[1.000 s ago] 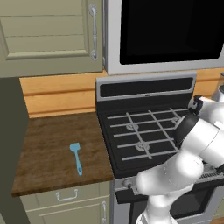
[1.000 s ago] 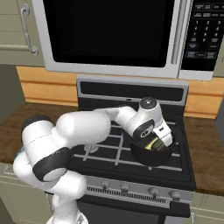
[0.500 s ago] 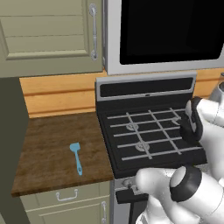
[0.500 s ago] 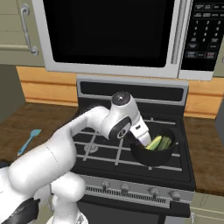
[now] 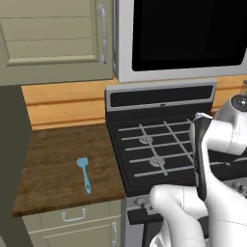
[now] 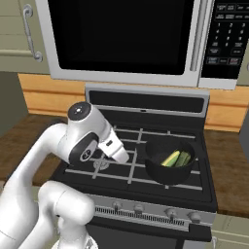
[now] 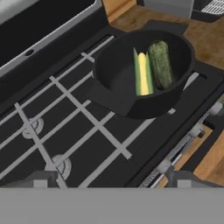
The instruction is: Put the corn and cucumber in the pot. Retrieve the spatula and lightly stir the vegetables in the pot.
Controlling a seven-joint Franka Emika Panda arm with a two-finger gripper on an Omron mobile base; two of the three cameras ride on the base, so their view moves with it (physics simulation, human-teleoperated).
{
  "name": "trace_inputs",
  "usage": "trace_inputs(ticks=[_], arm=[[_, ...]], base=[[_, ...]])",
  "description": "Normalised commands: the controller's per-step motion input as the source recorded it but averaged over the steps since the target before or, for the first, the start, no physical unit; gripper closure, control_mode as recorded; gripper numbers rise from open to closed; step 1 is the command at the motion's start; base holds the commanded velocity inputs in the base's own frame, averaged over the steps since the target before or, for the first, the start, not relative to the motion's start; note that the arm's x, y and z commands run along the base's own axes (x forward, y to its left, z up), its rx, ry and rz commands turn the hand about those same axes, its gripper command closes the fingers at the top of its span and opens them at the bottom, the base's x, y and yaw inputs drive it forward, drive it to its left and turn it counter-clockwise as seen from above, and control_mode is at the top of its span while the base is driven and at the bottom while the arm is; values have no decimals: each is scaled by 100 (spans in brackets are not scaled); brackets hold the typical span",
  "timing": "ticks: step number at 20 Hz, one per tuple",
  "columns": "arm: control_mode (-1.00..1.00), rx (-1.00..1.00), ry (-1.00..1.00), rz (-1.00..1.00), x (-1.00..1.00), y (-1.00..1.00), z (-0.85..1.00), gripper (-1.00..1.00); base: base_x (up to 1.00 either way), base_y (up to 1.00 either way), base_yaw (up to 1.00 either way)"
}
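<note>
The pot [image 7: 144, 74] sat on the right side of the stove [image 6: 141, 160], and inside it the yellow corn [image 7: 143, 73] and the dark green cucumber [image 7: 161, 64] lay side by side, touching. So you could judge the first step done: both vegetables were in.

Your gripper [image 7: 111, 181] hung over the stove grates to the left of the pot, jaws spread wide and holding nothing. Only the two grey fingertips [image 7: 40, 180] peeked up at the bottom of the hand view.

The light-blue spatula [image 5: 84, 173] lay flat on the wooden bench [image 5: 58, 159] left of the stove, blade toward the wall, handle toward the front edge, well apart from the pot and the gripper.

The step in hand was fetching the spatula. That would call for you to swing the arm left across the stove, come down over the thin handle and close on it squarely.

The microwave's [image 6: 126, 39] keypad [image 6: 231, 31] carried small white markings, too fine to read. No other labels could be made out.
</note>
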Motion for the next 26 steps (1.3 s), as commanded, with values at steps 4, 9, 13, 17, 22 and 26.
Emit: trace_inputs(ticks=[4, 9, 13, 17, 22, 26], arm=[[-100, 0, 21, 21, -13, 100, 13, -100], [-100, -1, 17, 38, 0, 100, 0, -100], [-100, -1, 17, 60, 0, 99, -1, -100], [-100, -3, 15, 71, 0, 88, -5, -100], [-100, -6, 14, 73, 0, 81, -10, -100], [-100, -9, 15, 72, 0, 70, -13, -100]], base=[[0, 0, 0], [0, 0, 0], [0, 0, 0], [0, 0, 0], [0, 0, 0], [0, 0, 0]])
